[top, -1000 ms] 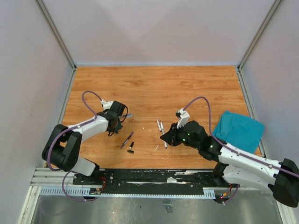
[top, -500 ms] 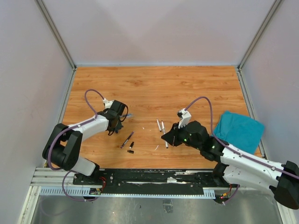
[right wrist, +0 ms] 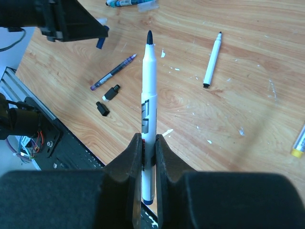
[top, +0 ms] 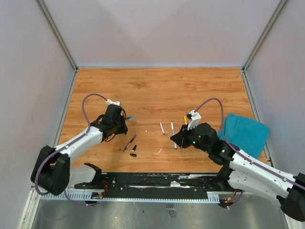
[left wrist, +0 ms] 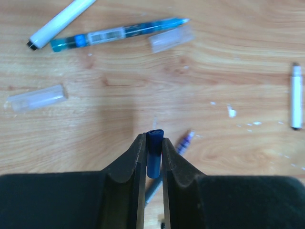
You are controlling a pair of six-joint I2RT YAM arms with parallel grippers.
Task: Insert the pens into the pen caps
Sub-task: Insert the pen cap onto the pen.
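Observation:
My left gripper [left wrist: 153, 138] is shut on a short blue pen cap [left wrist: 155, 155], which stands upright between the jaws above the wood. Under it lies a grey pen with a purple tip [left wrist: 185, 142]. My right gripper [right wrist: 148, 138] is shut on a white pen [right wrist: 149, 90] with a black tip that points away towards the back of the table. On the table lie the purple-tipped pen [right wrist: 113, 72], two black pen caps [right wrist: 112, 92] [right wrist: 102, 108] and another white pen [right wrist: 212, 59]. In the top view the left gripper [top: 122, 128] and the right gripper [top: 177, 138] face each other.
A blue see-through pen [left wrist: 119, 33], a white pen [left wrist: 59, 21] and two clear caps [left wrist: 35, 98] [left wrist: 170, 39] lie beyond the left gripper. A yellow pen end [right wrist: 299, 143] shows at the right. A teal cloth [top: 244, 133] lies at the table's right edge. White walls surround the table.
The left jaws have closed a little on the blue cap and that arm has swung its elbow outward. The right gripper has moved to the right with the white pen.

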